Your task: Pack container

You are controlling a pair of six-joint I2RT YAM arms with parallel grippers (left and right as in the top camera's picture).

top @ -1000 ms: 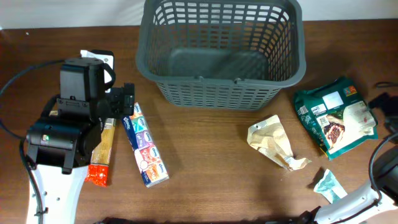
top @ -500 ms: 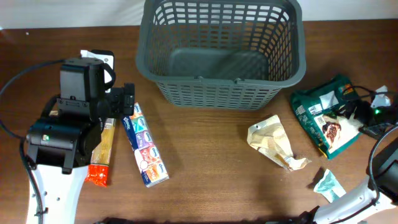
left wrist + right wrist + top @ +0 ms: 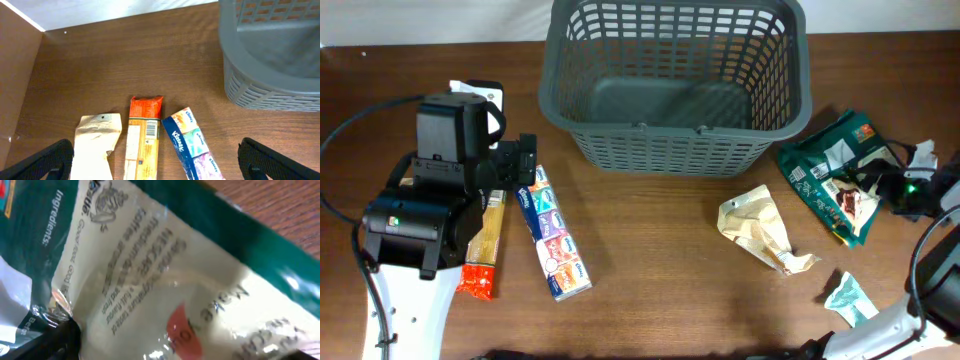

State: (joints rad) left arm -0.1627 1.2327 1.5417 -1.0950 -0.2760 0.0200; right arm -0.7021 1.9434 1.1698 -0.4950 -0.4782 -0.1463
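Container point(image 3: 675, 85) upright at far centre of table point(image 3: 650, 300), well apart from both grippers. Left gripper point(image 3: 160, 160) spread wide, grasping nothing, hovering over tissue pack point(image 3: 552, 245) and orange-ended pasta packet point(image 3: 485, 245) lying side by side left of container. Right gripper point(image 3: 895, 188) wide open at green coffee bag point(image 3: 830, 175), right of container. Crumpled beige pouch point(image 3: 758, 232) near bag. Small teal sachet point(image 3: 848, 298) at near right.

Dark brown wood-grain table point(image 3: 650, 250) across nearly the whole overhead view. Plain white backdrop point(image 3: 420, 20) behind the far table edge, brightly lit. In left wrist view, brown panel point(image 3: 15, 90) at table's left end; upright or flat, cannot tell. Soft, even light, faint shadows.
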